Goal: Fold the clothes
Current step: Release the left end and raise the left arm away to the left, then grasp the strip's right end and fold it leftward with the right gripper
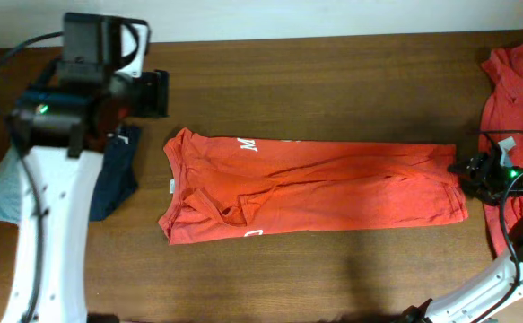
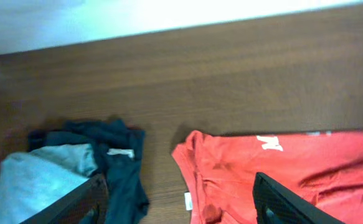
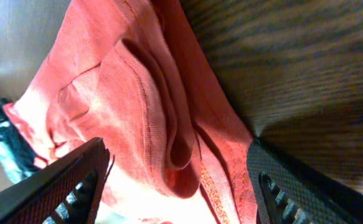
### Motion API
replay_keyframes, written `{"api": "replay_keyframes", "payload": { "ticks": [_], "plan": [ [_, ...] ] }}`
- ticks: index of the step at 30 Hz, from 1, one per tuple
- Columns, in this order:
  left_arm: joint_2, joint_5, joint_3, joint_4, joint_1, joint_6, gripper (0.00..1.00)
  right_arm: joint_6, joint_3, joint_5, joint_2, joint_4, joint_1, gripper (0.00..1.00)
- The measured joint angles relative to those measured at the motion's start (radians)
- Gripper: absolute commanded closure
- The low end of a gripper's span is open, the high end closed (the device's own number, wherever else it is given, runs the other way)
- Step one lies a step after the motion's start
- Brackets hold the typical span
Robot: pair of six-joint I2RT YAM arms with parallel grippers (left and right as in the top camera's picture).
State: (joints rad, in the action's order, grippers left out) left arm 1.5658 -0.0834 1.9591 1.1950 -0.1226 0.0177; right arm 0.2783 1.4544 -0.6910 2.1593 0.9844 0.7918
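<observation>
An orange-red T-shirt lies across the middle of the brown tabletop, folded lengthwise into a long band. It lies flat apart from some creases. A small white tag shows at one end of the T-shirt, and part of its white print peeks out along the long edge nearest the wall.

The left pincer hangs off the tag-end corner of the T-shirt, on the wall side. Its fingers are spread wide and released, with nothing between them. In the left wrist view the tag end of the T-shirt sits below and between those fingers, not touched by them.

A dark navy garment lies crumpled just beyond the tag end, apart from the T-shirt. A light grey garment sits beyond the navy one, farther from the T-shirt, and overlaps it.

The right pincer is at the opposite end of the T-shirt, right at the short edge. It is also released. Its two fingers stand far apart on either side of a bunched, stitched fold of orange-red cloth, and they are not pressed onto it.

A second orange-red garment lies rumpled past that same end, close to the T-shirt and running along the edge of the tabletop.
</observation>
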Motion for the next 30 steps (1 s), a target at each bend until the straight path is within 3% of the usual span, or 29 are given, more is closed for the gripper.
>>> {"api": "replay_keyframes", "payload": {
  "ticks": [4,9,17,18,20,22,30],
  "plan": [
    [-0.086,-0.010,0.000,0.014,0.035,-0.013,0.24,0.019,-0.012,0.004,-0.010,-0.020,-0.032,0.27],
    [-0.161,-0.011,0.000,0.021,0.041,-0.016,0.23,0.034,-0.014,0.032,-0.010,-0.033,-0.092,0.46],
    [-0.164,-0.011,0.000,0.021,0.041,-0.016,0.23,0.036,-0.021,0.052,-0.002,-0.039,-0.100,0.62],
    [-0.164,-0.012,0.000,0.021,0.041,-0.016,0.23,0.035,-0.021,0.053,-0.001,-0.039,-0.100,0.61],
    [-0.164,-0.012,0.000,0.021,0.041,-0.016,0.23,0.029,-0.021,0.046,0.000,-0.039,-0.100,0.44],
    [-0.164,-0.011,0.000,0.022,0.041,-0.016,0.23,0.022,-0.018,0.030,-0.002,-0.029,-0.100,0.36],
    [-0.164,-0.011,0.000,0.025,0.041,-0.016,0.22,0.029,0.086,0.054,0.023,0.097,-0.065,0.17]
  ]
}}
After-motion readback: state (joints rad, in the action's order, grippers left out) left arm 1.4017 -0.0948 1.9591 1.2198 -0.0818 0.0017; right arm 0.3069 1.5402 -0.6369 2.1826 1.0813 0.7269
